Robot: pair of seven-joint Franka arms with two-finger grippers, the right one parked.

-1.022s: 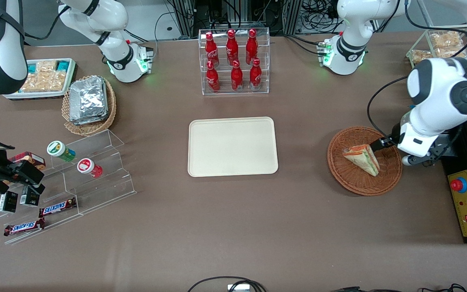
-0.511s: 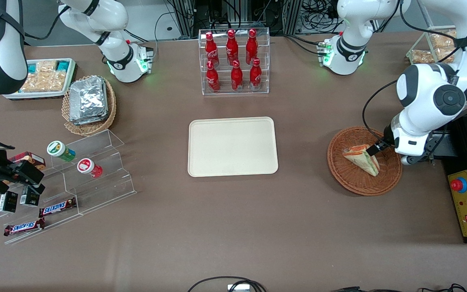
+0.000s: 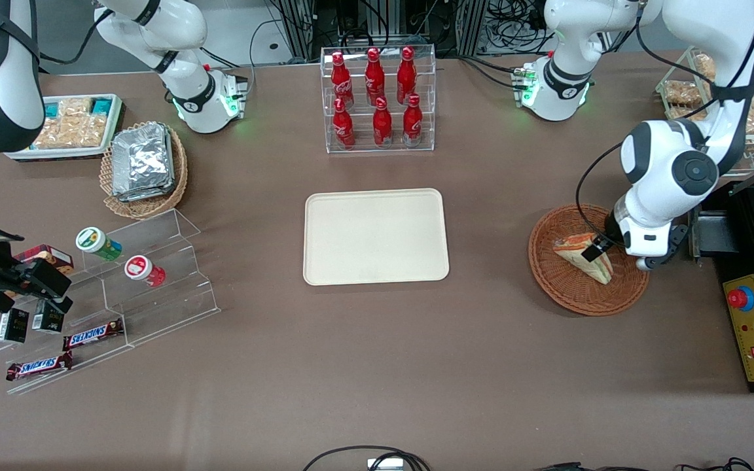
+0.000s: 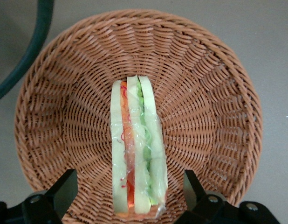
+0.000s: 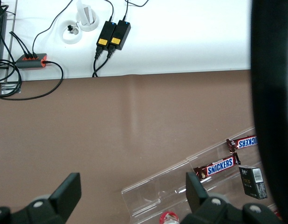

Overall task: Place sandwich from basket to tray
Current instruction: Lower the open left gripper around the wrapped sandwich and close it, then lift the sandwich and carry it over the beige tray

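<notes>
1 sandwich [image 4: 137, 154] in basket [image 4: 218, 116] | gripper [image 4: 130, 189] spread astride | 1 tray [image 3: 376, 237]

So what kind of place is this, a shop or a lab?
Probably a robot lab staged like a snack counter: cola bottles in a clear rack, Snickers bars on acrylic steps, cables at the table's edge. The open claw hangs over the sandwich in its basket.

I read "SNICKERS" on two chocolate bars [image 3: 92, 335] [image 3: 38, 366] on the clear stand [image 3: 154, 288], well apart from my gripper [image 3: 592, 252]; nothing else is legible.
</notes>
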